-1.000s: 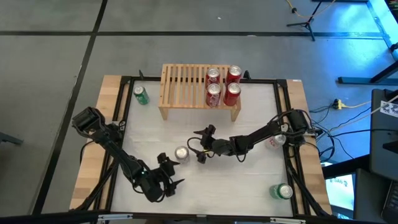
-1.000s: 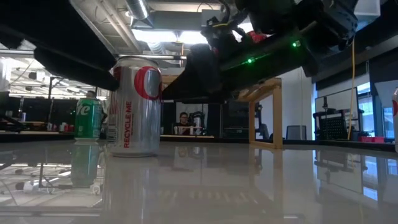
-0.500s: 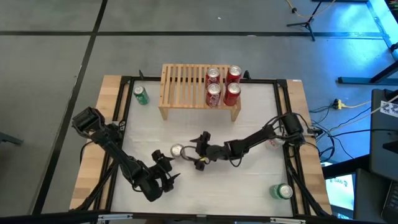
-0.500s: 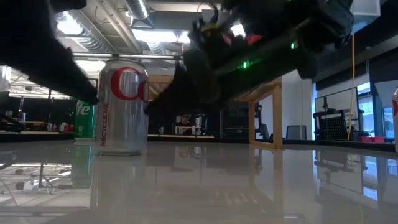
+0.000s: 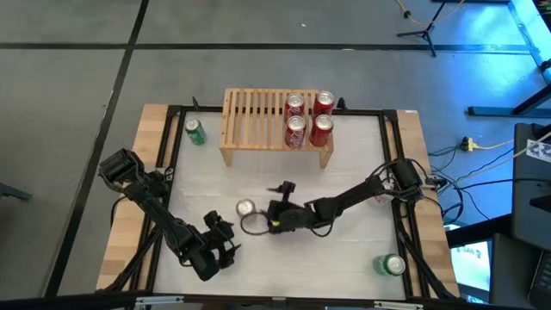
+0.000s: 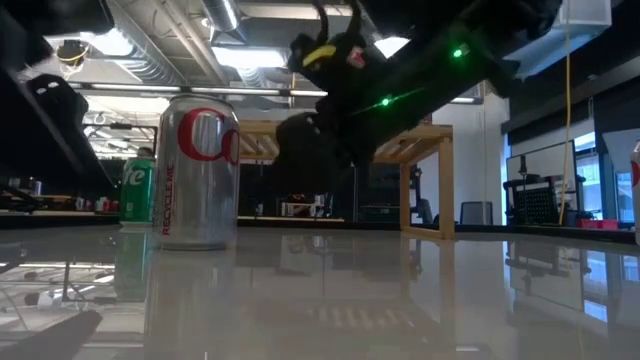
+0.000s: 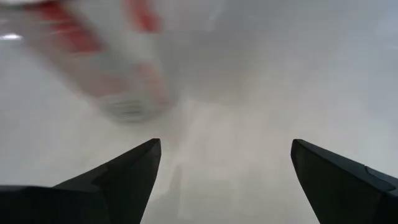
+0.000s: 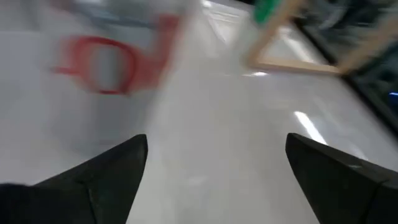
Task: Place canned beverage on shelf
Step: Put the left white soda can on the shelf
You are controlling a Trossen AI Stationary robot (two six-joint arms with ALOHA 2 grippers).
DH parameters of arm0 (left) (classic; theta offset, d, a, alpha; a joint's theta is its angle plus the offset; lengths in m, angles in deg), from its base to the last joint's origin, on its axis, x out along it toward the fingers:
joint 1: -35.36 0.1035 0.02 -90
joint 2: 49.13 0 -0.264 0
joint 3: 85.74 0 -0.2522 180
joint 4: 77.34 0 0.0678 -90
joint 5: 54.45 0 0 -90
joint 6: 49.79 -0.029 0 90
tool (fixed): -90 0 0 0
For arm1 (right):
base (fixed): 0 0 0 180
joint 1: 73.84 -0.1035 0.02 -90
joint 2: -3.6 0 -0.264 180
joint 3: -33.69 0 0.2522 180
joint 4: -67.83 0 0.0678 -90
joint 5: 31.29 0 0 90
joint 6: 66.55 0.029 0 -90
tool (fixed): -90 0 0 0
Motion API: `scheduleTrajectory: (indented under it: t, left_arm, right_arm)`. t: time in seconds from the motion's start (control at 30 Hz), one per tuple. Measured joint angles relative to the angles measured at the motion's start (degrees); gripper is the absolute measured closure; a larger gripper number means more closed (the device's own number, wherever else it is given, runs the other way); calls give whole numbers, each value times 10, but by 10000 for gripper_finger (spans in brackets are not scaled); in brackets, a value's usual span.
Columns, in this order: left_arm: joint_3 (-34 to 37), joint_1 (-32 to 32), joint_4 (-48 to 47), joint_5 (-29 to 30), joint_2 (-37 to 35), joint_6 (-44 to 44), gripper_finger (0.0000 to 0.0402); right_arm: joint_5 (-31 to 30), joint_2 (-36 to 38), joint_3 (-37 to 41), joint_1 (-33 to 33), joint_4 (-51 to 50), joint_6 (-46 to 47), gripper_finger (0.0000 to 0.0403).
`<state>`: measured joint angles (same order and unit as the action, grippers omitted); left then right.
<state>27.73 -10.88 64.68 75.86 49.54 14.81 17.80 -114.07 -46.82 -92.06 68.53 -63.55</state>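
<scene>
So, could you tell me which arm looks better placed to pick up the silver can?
Probably the right. The right gripper sits open beside the silver can, on the side nearer the shelf. The left gripper, also open, is farther off, toward the table's front edge.

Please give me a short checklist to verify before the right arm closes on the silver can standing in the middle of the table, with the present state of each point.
1. Silver can stands upright: ok.
2. Right pincer open: ok, its fingers are spread.
3. Can sits between the right pincer's fingers: not ok; the pincer is beside it.
4. Left pincer clear of the can: ok; it is open, nearer the front edge.
5. Free space on the shelf: ok; four red cans fill only its right end.
</scene>
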Motion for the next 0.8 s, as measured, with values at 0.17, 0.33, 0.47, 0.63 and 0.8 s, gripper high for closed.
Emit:
scheduleTrajectory:
  t: [0.17, 0.33, 0.47, 0.63, 0.8]
  left_arm:
    - [14, 1, 154, -35, 0, -139, 52]
    - [55, 12, 256, 5, 0, -200, 52]
    - [84, 18, 255, 47, 0, -163, 52]
    - [95, 9, 250, 60, 0, -139, 52]
    - [96, -13, 232, 112, -3, -132, 52]
  right_arm:
    - [-2, 0, 0, 27, 36, 2, 22]
    - [59, 0, 0, 50, 92, 5, 22]
    - [78, 0, 0, 52, 99, 8, 22]
    - [127, 0, 0, 49, 99, 8, 22]
    - [150, 0, 0, 42, 99, 11, 22]
